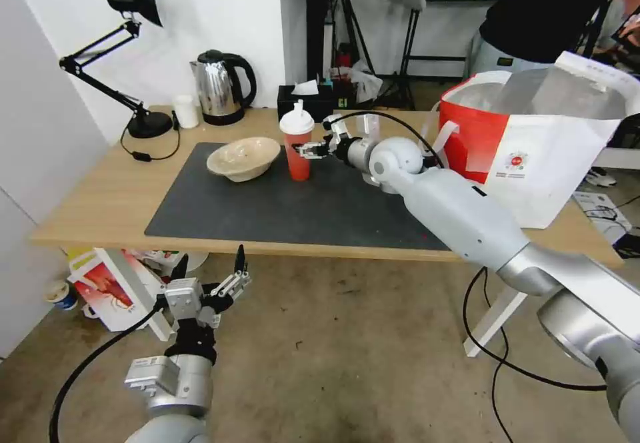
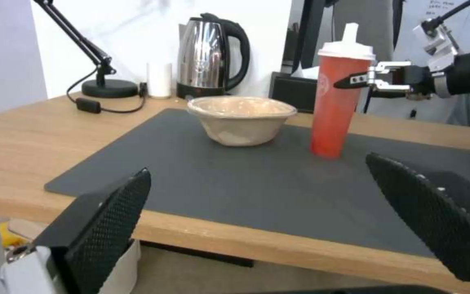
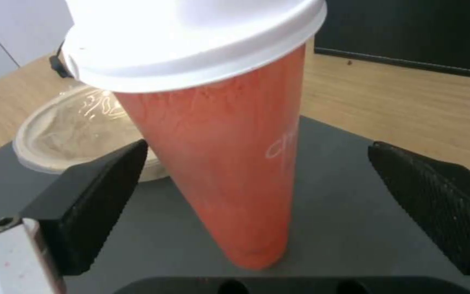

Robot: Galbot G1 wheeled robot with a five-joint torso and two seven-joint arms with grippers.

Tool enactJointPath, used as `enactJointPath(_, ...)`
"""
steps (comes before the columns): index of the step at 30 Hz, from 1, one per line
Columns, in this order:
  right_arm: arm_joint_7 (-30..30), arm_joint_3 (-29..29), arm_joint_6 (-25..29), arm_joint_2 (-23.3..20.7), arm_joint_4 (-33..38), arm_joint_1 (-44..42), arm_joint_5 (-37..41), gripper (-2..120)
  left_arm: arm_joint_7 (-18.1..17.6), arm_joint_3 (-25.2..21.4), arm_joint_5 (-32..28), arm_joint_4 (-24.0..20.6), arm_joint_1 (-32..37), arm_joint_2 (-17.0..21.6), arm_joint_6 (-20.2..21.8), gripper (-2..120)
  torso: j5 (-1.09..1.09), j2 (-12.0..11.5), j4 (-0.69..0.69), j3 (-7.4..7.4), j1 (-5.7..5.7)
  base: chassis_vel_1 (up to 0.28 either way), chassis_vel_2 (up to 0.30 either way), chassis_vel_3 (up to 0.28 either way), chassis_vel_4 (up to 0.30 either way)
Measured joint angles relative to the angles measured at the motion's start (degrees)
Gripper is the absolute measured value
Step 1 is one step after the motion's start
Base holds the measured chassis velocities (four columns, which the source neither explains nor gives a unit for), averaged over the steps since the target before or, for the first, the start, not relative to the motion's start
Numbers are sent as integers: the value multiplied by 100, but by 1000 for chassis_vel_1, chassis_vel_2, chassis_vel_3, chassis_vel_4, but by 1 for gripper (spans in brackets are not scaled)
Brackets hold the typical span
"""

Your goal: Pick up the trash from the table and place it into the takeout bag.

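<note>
Head view: right gripper [image 1: 308, 150] extended over the dark grey mat [image 1: 293, 210] on the table [image 1: 100, 196], fingers spread, tips level with the upper part of the red drink cup [image 1: 297, 144] and just at its right side; contact not determinable. Cup upright on the mat, white domed lid on. Shallow beige bowl [image 1: 243, 158] on the mat just left of the cup, apart from it. Takeout bag [image 1: 533, 143] standing at the right end of the table, mouth open, foil lining showing. Left gripper [image 1: 210, 276] parked low, near side of the table, in front of the tabletop edge, fingers spread and holding nothing. Kettle [image 1: 220, 86], desk lamp [image 1: 127, 56] and black tissue box [image 1: 303, 100] along the far edge. Left wrist view: left fingers [image 2: 104, 228] wide apart in the foreground, nothing between them; beige bowl [image 2: 240, 119] and cup [image 2: 335, 98] beyond on the mat [image 2: 235, 179], right gripper [image 2: 363, 79] reaching the cup from the right at upper height. Right wrist view: cup [image 3: 229, 163] standing between the two black pads [image 3: 96, 204], clear gap only on the right, no grip; beige bowl [image 3: 77, 130] just behind the cup.
</note>
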Motion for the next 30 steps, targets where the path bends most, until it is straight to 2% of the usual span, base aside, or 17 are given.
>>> enactJointPath(16, -256, -44, 28, 198, -278, 153, -75, 100, 1, 36, -2, 2, 11, 25, -2, 99, -1, 0, -1, 0, 0, 0, 0, 0, 0)
enactJointPath(30, -725, -201, 214, 427, -697, 279, -250, 100, -7, 30, 62, -13, 46, -25, -89, 99, 0, 0, -1, 0, 0, 0, 0, 0, 0)
